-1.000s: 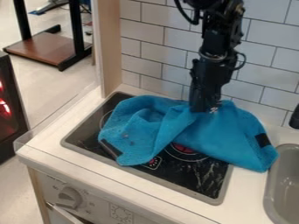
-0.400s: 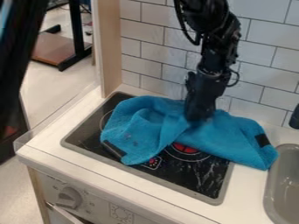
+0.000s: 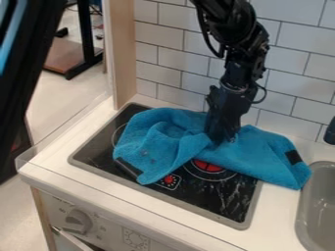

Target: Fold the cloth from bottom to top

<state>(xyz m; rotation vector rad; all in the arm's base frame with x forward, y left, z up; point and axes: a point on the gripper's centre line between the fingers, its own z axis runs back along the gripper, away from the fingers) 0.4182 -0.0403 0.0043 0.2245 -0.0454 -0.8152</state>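
Gripper shift: lower and slightly leftward in the frame since the earliest picture.
Grip: cannot tell whether apart, together or clamped; tip down at the cloth's middle.
Blue cloth: rumpled, mid-frame, across the stove top, right end beside the sink.

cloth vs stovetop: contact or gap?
Touching. The camera view shows the cloth draped across the stovetop, its near left edge lying on the black surface.
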